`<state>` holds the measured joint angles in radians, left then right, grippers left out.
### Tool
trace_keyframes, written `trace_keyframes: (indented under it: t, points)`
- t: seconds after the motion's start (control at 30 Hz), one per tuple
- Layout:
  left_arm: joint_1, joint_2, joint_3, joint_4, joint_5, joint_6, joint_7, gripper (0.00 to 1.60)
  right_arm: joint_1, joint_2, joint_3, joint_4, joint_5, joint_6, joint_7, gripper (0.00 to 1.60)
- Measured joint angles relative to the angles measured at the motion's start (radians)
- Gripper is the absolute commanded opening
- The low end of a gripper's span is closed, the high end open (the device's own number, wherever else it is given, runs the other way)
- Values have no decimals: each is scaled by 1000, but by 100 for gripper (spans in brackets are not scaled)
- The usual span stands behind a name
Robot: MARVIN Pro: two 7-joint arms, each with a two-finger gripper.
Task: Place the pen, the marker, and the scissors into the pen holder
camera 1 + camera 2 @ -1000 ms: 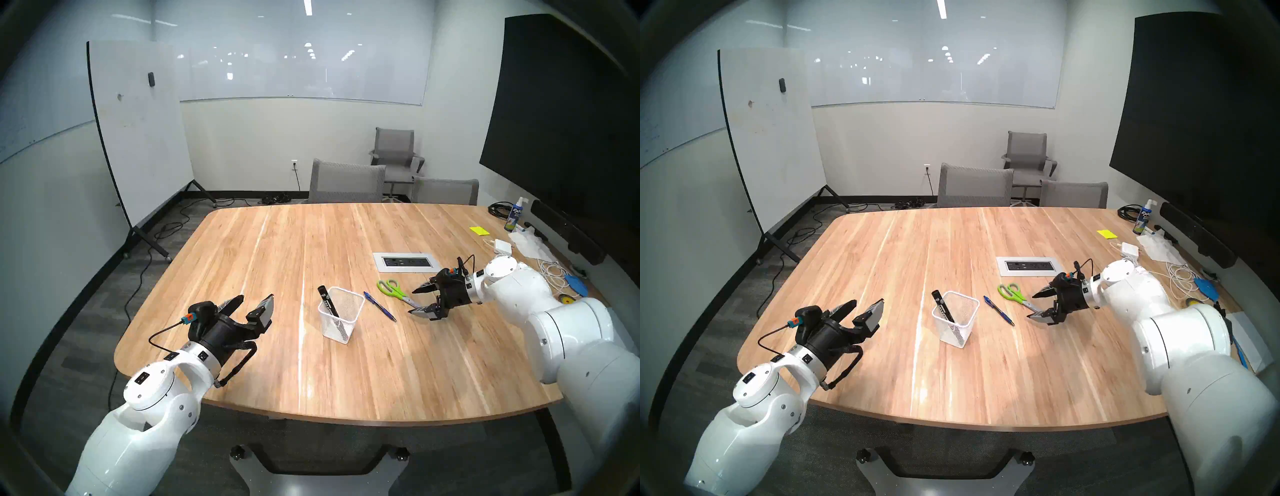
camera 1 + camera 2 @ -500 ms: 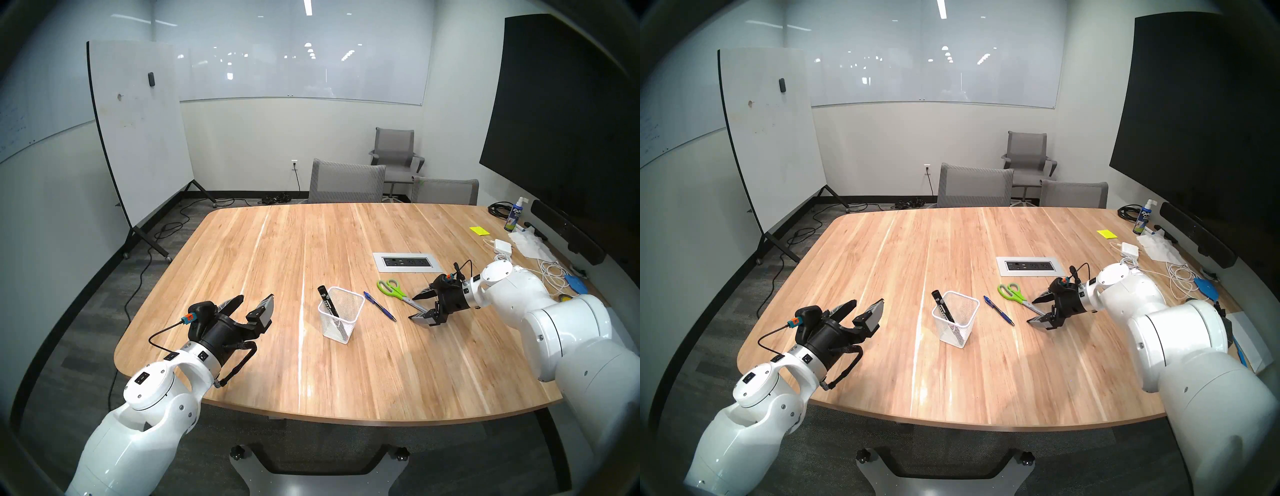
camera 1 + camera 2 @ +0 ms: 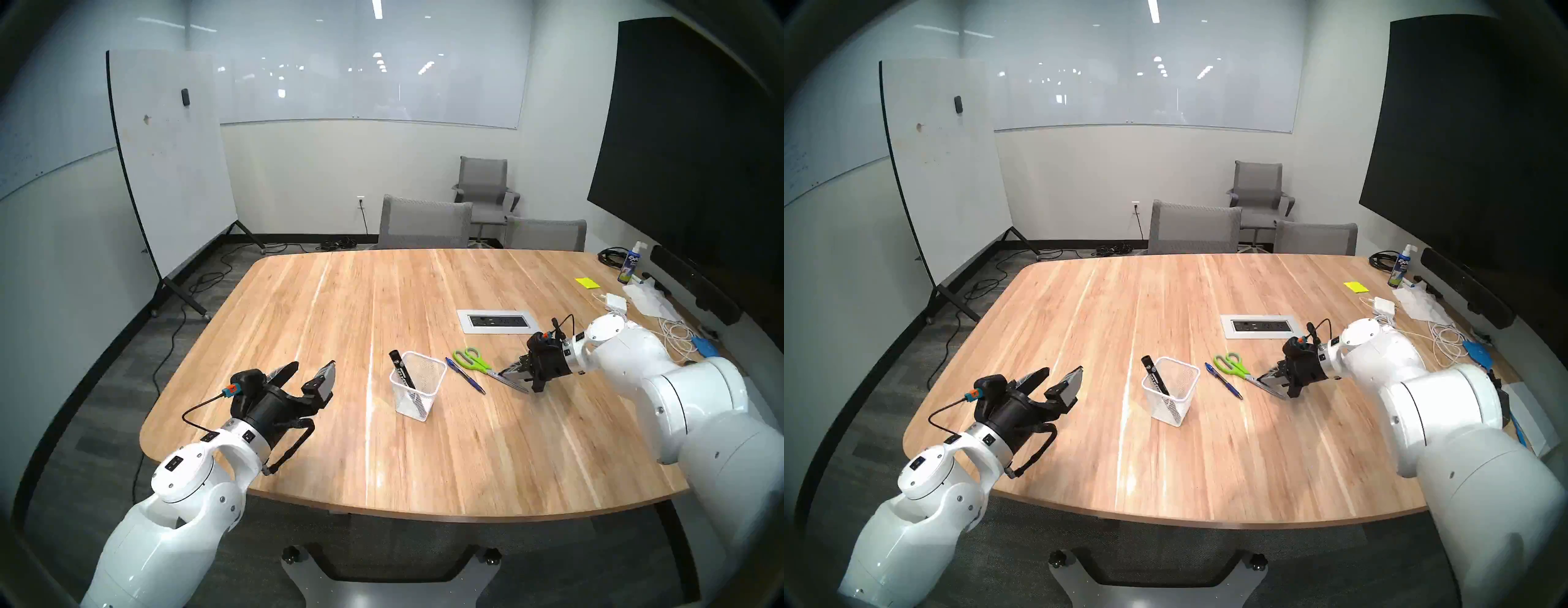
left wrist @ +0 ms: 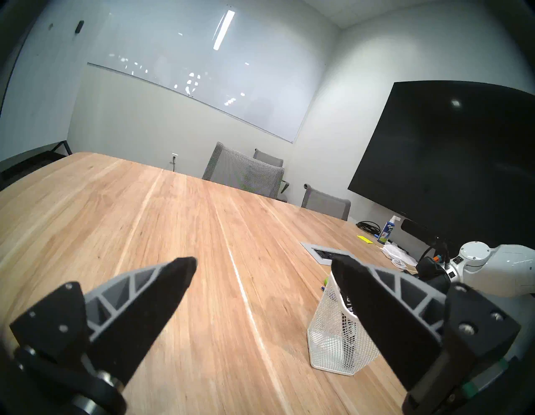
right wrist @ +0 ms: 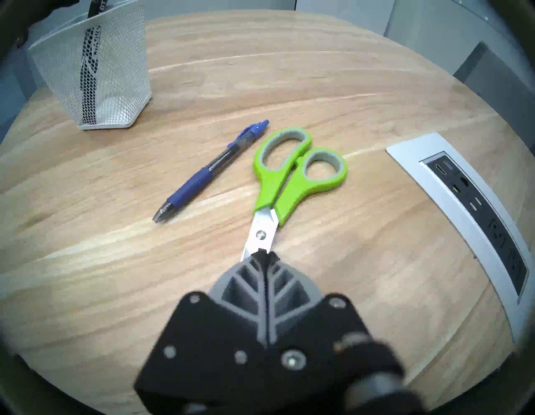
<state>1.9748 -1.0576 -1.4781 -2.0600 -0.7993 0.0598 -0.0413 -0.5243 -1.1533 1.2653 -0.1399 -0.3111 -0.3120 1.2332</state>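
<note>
One pair of scissors (image 5: pixel 282 185) lies flat on the wooden worktop (image 3: pixel 382 446), its blades clamped between the closed fingers of the right end effector (image 5: pixel 265 256). The blue pen (image 5: pixel 208 172) lies just beside the green handles, apart from them. The black marker (image 3: pixel 403 373) stands tilted inside the white mesh pen holder (image 3: pixel 418 388). The left end effector (image 3: pixel 312 373) hovers wide open, empty, well apart from the holder.

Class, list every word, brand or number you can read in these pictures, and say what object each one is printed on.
"EXPO": on the spray bottle at the table's far right.
White lettering on the marker in the pen holder: only fragments show, not readable as a word.
Pen, scissors: no readable print.
</note>
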Motion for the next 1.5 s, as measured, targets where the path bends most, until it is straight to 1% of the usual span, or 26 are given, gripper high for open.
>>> trace_keyframes:
  t: [0.07,0.1,0.13,0.77,1.2,1.27,1.33,1.37,1.4,1.43,1.47,1.5]
  points:
    - [0,0,0,0,0,0,0,160,0,1,0,0,0,-2,5,0]
    - [0,0,0,0,0,0,0,160,0,1,0,1,-1,-5,9,70]
    - [0,0,0,0,0,0,0,160,1,2,0,1,-1,-6,11,160]
    - [0,-1,-1,0,1,1,0,160,3,12,13,6,-2,-14,15,160]
    - [0,-1,-1,0,1,1,-1,160,-6,-27,12,11,-11,-12,-11,160]
    - [0,-1,-1,0,1,1,-1,160,-6,-34,8,12,-13,-8,-11,141]
    - [0,-1,-1,0,1,1,-1,160,-6,-38,5,12,-15,-3,-11,139]
    - [0,-1,-1,0,1,1,-1,160,-6,-38,4,12,-16,-2,-11,109]
    - [0,-1,-1,0,1,1,-1,160,-5,-39,1,12,-18,2,-9,85]
    - [0,-1,-1,0,1,1,-1,160,-5,-39,-1,12,-19,3,-8,68]
    - [0,-1,-1,0,1,1,-1,160,-4,-40,-2,12,-21,4,-5,29]
    - [0,-2,-1,0,1,1,-1,160,-4,-40,-2,12,-22,5,-4,3]
